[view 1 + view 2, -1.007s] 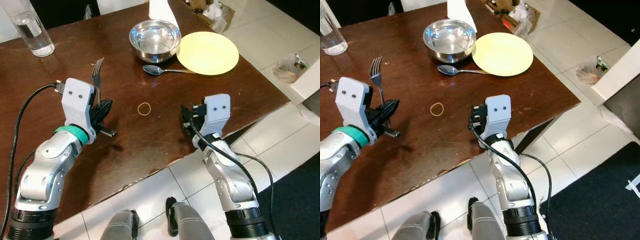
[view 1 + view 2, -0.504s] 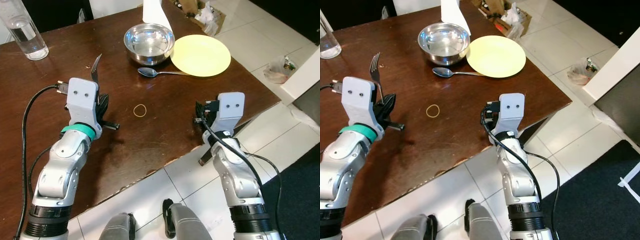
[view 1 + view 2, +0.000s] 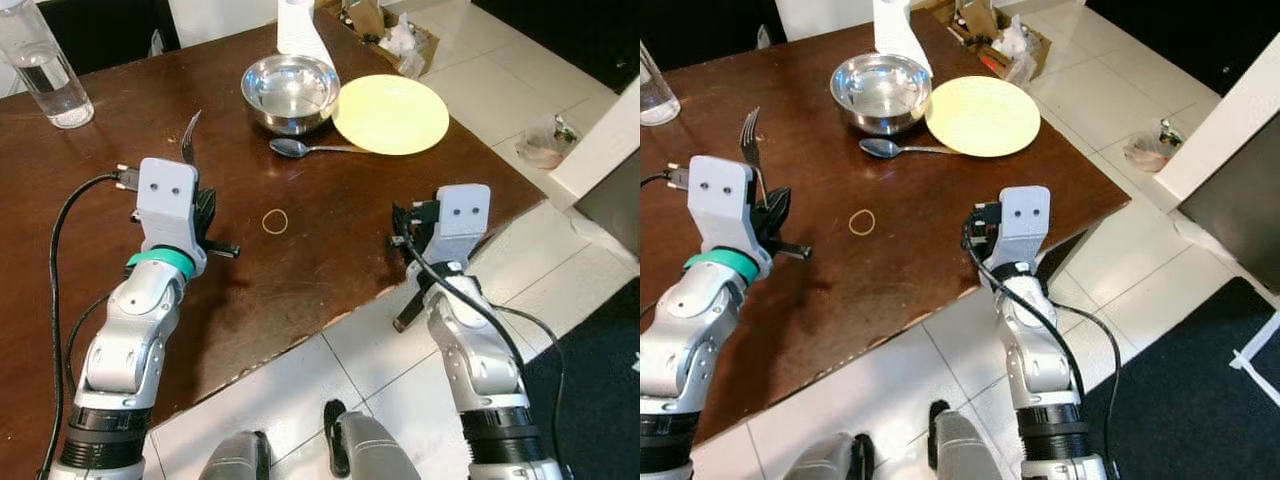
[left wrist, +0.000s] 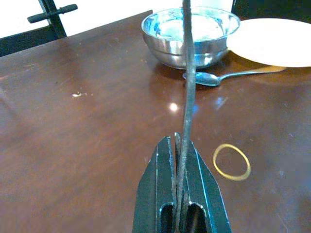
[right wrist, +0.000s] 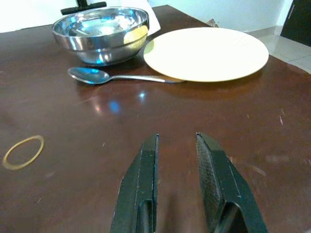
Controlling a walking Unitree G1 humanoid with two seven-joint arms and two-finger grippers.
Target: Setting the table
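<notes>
Left gripper (image 4: 181, 162) grips fork (image 4: 186, 73) above table (image 3: 300, 270).

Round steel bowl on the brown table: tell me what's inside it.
The round steel bowl holds no food or object: its shiny bottom shows bare, with only reflections. A white upright thing stands behind it, hiding the table there. The metal spoon lies outside, in front.

Rubber band (image 3: 275, 221): yellow loop, lying flat on bare dark wood.
Cardboard box (image 3: 384, 24): open, on the pale tiled floor beyond the far corner, stuffed with crumpled wrappers.
Clear plastic bag (image 3: 541, 142): on the tiles, well apart from the box.
Dark mat (image 3: 1200, 400): covers the floor at the near corner.
</notes>
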